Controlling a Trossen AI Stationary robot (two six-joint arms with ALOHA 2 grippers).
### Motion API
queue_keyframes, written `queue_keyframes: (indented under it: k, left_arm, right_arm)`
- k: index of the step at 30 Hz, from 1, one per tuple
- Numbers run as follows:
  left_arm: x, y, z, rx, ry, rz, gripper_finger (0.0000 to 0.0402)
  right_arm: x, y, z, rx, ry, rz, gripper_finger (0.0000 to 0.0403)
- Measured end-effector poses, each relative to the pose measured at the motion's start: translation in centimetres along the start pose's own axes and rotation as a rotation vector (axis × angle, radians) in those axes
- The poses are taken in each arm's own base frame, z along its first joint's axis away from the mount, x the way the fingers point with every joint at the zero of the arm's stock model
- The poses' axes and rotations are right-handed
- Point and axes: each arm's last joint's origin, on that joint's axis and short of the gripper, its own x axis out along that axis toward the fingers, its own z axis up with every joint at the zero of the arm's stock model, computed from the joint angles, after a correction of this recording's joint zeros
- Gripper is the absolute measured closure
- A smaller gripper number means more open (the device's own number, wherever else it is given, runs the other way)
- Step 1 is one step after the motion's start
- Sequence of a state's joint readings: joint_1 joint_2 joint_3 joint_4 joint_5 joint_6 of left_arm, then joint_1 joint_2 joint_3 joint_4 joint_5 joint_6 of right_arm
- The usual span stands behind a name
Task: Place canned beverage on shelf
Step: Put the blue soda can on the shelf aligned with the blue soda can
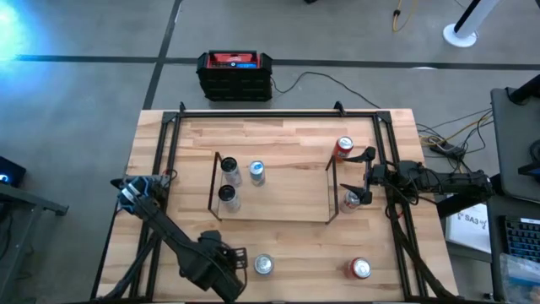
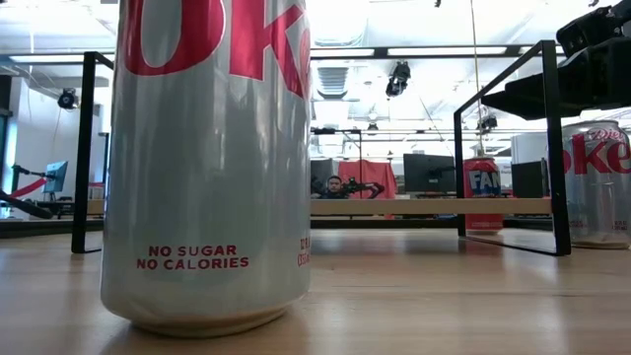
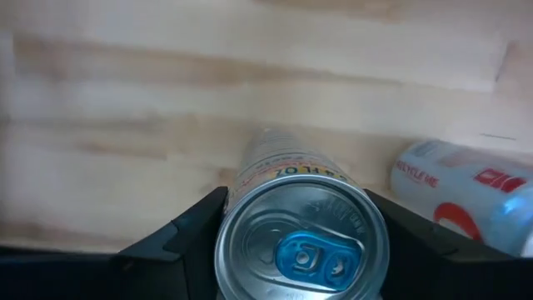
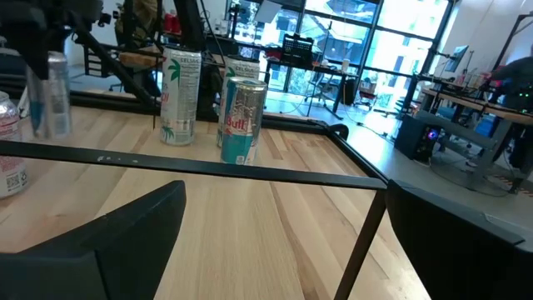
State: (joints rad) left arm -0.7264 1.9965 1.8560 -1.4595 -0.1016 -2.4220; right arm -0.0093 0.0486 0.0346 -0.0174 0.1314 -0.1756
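My left gripper (image 1: 226, 268) is near the table's front edge, shut on a slim silver can with a blue tab (image 3: 301, 242). In the high view the gripper hides this can. The shelf (image 1: 287, 192) stands mid-table, with three cans (image 1: 256, 171) upright on the left part of its wood deck. My right gripper (image 1: 364, 177) is open and empty at the shelf's right end frame (image 4: 191, 162), pointing toward the table's left edge. A Diet Coke can (image 1: 352, 200) stands on the table just beside its near finger. My left gripper pinches the silver can between its two fingers, on opposite sides of the can's wall just below the top rim (image 3: 225, 218). The fingers come from the can's top end and lie along it. I cannot tell whether the can's bottom is on the table.
A Diet Coke can (image 1: 264, 266) stands right of my left gripper and fills the low view (image 2: 207, 158). A red-topped can (image 1: 360, 268) stands at the front right, a red can (image 1: 343, 148) behind the shelf's right end. A black tubular frame (image 1: 278, 112) rings the tabletop.
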Motion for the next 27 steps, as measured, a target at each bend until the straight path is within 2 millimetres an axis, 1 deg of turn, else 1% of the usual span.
queue_keyframes:
  k: [6,12,18,27]
  left_arm:
    - [-1.6,-1.4,1.7,0.168,-0.074,-0.063,0.0185]
    - [-2.8,-3.1,3.6,0.275,-0.093,-0.085,0.0185]
    - [-3.0,-4.8,5.6,0.353,-0.098,-0.080,0.0173]
    - [-2.6,-7.3,8.2,0.418,-0.089,-0.113,0.0172]
  right_arm:
    - [0.0,0.0,0.0,0.000,0.000,0.000,0.0005]
    - [0.0,0.0,0.0,0.000,0.000,0.000,0.0005]
    - [0.0,0.0,0.0,0.000,0.000,0.001,0.0005]
    - [0.0,0.0,0.0,0.000,0.000,0.000,0.0005]
